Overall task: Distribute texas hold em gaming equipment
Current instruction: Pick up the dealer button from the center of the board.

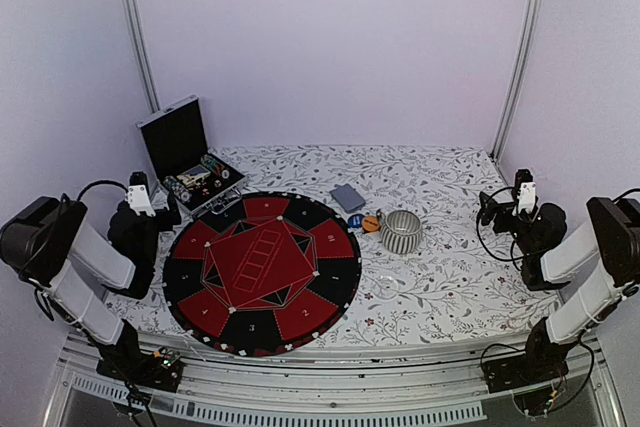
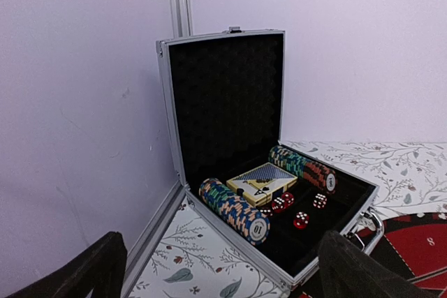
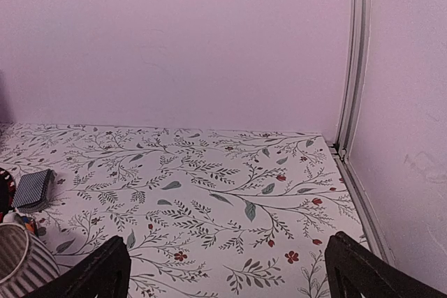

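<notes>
1. The grey-blue deck of playing cards [image 1: 348, 197] lies flat on the desk [image 1: 450, 277], just off the far-right rim of the round red-and-black mat [image 1: 261, 272].
2. A blue button disc [image 1: 355, 219] and an orange button disc [image 1: 371, 223] sit side by side at that same rim. They are closer to the mat than the deck is, and I cannot tell whether they touch each other.
3. The striped-edge poker chips lie on their sides as a front row [image 2: 235, 211] and a back row [image 2: 302, 167]. Both are inside the open black case [image 2: 227, 102], which stands at the mat's far-left edge with its lid upright.
4. A box of cards [image 2: 262, 182] and several red dice [image 2: 301, 219] rest between the two rows.
5. The ribbed silver cup [image 1: 401, 232] stands upright just beyond the orange disc, on the side away from the mat.
6. My left pincer [image 2: 220, 280] hangs left of the mat facing the case, with its fingers [image 2: 84, 270] spread wide and nothing between them.
7. My right pincer [image 3: 227, 277] sits well to the right of the mat over bare flowered desk. Its fingers [image 3: 94, 273] are also wide apart and empty.
</notes>
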You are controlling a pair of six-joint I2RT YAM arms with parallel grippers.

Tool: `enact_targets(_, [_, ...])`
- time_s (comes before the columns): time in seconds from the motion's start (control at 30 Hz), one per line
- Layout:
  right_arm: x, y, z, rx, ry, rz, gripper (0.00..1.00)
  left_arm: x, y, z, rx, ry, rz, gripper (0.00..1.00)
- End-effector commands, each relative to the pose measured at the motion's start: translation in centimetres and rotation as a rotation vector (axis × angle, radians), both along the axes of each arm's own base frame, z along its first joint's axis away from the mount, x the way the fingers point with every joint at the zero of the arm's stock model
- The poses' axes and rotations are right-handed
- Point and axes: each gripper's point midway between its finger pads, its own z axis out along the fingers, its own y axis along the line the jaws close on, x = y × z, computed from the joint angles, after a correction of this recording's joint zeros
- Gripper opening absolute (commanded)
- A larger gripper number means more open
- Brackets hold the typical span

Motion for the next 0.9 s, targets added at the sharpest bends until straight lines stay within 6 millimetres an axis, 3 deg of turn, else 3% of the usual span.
enact_targets(0.0, [0.1,-0.1,0.1,-0.005,-0.006,-0.006,0.99,0.6,0.1,-0.1,-0.006,0.013,-0.014,0.98])
enact_targets(0.13, [0.2,-0.2,0.1,-0.003,-0.004,-0.006,0.99,1.1,0.4,-0.4,-0.032,0.029,-0.052,0.98])
enact_targets(0.3, [0.3,-1.3,1.8,0.011,-0.014,-0.072,0.99,1.0,3.9,2.5,-0.106,0.058,0.176,0.98])
enact_targets(0.4, [0.5,-2.9,4.9,0.07,-0.005,-0.166,0.99,0.5,4.0,7.8,-0.133,-0.03,0.198,0.98])
enact_targets(0.47, [0.3,-2.4,8.4,0.092,-0.031,-0.132,0.99,0.3,2.8,11.5,-0.158,-0.075,0.148,0.98])
enact_targets(0.53, [0.0,-0.9,12.3,0.131,-0.05,-0.045,0.99,0.4,1.0,15.0,-0.198,-0.092,0.055,0.98])
enact_targets(0.57, [-0.2,0.1,13.7,0.157,-0.03,0.015,0.99,0.5,-0.4,17.7,-0.216,-0.102,-0.014,0.98])
enact_targets(0.7, [-2.7,6.4,21.5,0.237,-0.052,0.395,0.99,0.0,-7.7,22.6,-0.183,-0.02,-0.335,0.98])
enact_targets(0.8, [-3.6,11.8,23.6,0.278,0.054,0.553,0.99,-1.8,-13.5,23.7,-0.099,0.066,-0.556,0.98])
enact_targets(0.87, [-3.8,17.0,22.7,0.202,0.159,0.597,0.99,-2.9,-15.9,23.2,-0.06,0.129,-0.652,0.98])
